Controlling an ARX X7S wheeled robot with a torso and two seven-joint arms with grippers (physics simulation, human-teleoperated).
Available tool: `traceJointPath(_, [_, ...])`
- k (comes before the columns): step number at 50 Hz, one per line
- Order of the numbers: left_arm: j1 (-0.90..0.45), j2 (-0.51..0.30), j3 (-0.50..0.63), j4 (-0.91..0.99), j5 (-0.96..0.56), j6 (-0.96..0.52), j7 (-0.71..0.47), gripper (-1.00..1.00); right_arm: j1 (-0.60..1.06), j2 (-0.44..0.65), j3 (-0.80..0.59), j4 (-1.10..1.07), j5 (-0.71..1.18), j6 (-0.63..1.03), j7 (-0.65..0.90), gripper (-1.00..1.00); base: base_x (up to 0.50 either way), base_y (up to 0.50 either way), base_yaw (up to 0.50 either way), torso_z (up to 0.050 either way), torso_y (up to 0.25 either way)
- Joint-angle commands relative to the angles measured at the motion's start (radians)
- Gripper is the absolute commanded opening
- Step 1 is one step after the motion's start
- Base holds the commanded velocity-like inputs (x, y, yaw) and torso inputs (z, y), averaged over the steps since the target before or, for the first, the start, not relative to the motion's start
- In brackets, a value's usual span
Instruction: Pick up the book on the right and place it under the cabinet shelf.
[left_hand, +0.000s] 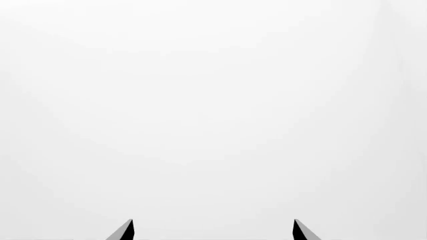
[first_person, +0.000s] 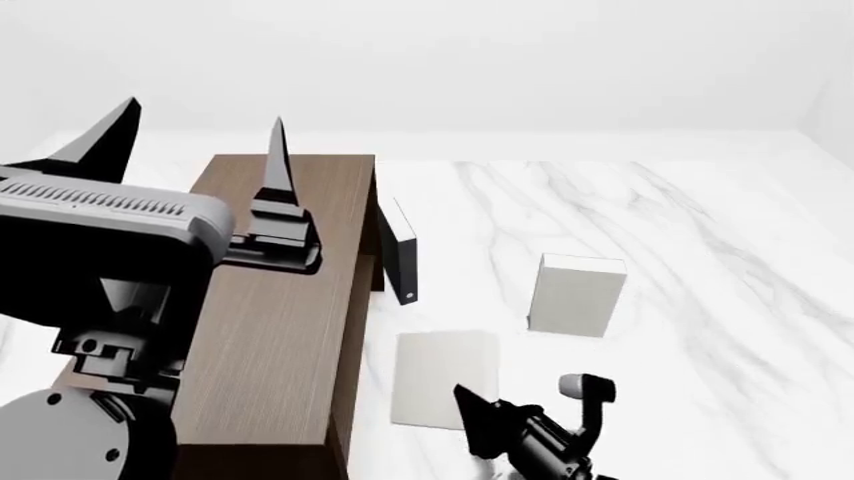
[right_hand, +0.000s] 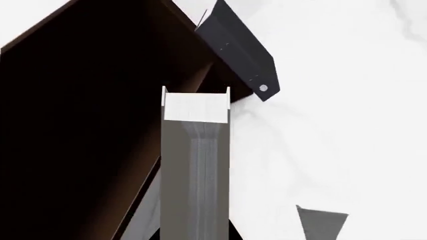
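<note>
The book (first_person: 447, 380) is on edge over the white marble table (first_person: 694, 250), just beside the lower end of the cabinet shelf (first_person: 274, 330). Its long axis runs along the long side of the cabinet shelf. The right tool (first_person: 470, 402) is at the book's near right corner; in the right wrist view the book (right_hand: 195, 107) sits between its fingers (right_hand: 320, 225), but if they pinch it I cannot tell. The left tool (first_person: 200, 130) is spread wide above the cabinet shelf's far end, holding nothing. A thicker white block (first_person: 577, 293) stands beyond the book, and the dark door panel (first_person: 399, 255) is near it.
</note>
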Motion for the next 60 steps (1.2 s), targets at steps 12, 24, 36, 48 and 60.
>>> traceJointPath(12, [0.019,-0.012,-0.008,0.005,-0.009,0.017,-0.008,1.0,0.048,-0.126,0.022,0.207,-0.003,-0.037,-0.032,-1.0,0.0,0.0,0.0,0.0,0.0])
traceJointPath(24, [0.019,-0.018,-0.009,0.01,-0.017,0.017,-0.015,1.0,0.072,-0.193,0.013,0.333,-0.003,-0.043,-0.099,-1.0,0.0,0.0,0.0,0.0,0.0])
traceJointPath(36, [0.024,-0.024,-0.015,0.013,-0.024,0.022,-0.021,1.0,0.075,-0.222,0.008,0.396,-0.003,-0.045,-0.119,-1.0,0.0,0.0,0.0,0.0,0.0])
traceJointPath(48, [0.03,-0.028,-0.008,0.006,-0.015,0.038,-0.02,1.0,0.087,-0.263,0.049,0.475,0.075,-0.011,-0.178,-1.0,0.0,0.0,0.0,0.0,0.0])
traceJointPath(60, [0.034,-0.031,-0.004,0.0,-0.013,0.05,-0.02,1.0,0.093,-0.272,0.059,0.478,0.103,0.013,-0.199,-1.0,0.01,0.0,0.01,-0.003,0.0])
